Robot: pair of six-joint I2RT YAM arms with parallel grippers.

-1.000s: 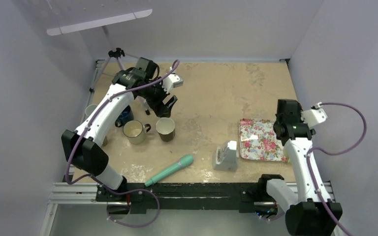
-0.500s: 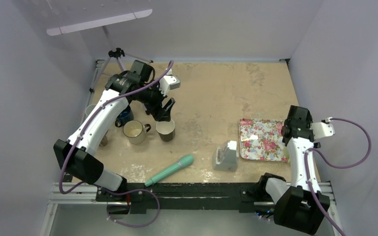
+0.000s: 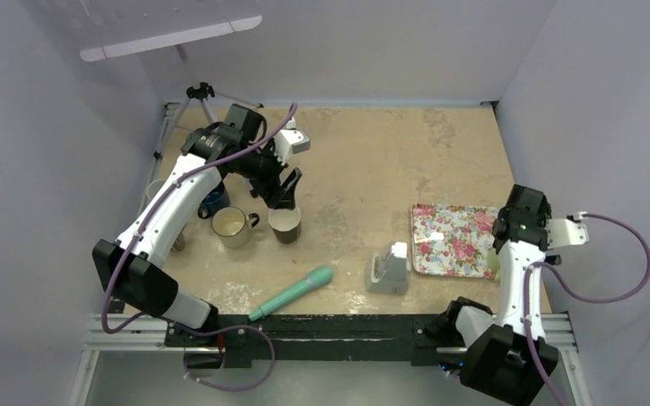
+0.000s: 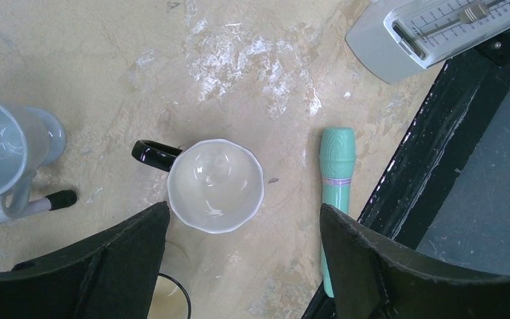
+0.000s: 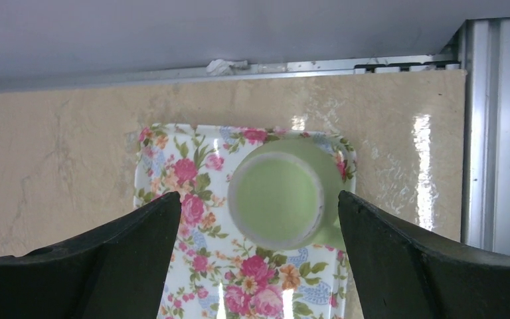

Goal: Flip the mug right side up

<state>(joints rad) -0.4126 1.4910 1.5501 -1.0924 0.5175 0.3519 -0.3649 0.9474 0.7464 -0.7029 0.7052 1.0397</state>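
Observation:
A pale green mug (image 5: 276,199) stands on the floral tray (image 5: 192,219) near its right end, flat base up and handle toward the lower right. My right gripper (image 5: 259,199) hovers above it, open, with a finger on each side of the mug and neither touching it. From the top view the right wrist (image 3: 520,227) covers the mug. My left gripper (image 4: 242,219) is open over a white cup with a black handle (image 4: 216,185), which stands mouth up. In the top view the left gripper (image 3: 283,190) hangs just above that cup (image 3: 285,222).
A teal handled tool (image 3: 292,293) lies near the front rail. A grey-white device (image 3: 388,269) stands left of the tray. A cream mug (image 3: 232,225), a blue mug (image 3: 214,200) and a grey mug (image 3: 156,190) sit at the left, with a tripod (image 3: 199,93) behind them.
My right arm has swung right and toward the near edge, over the tray's right end, with its jaws opening wider. The left gripper shifted a little, then held still.

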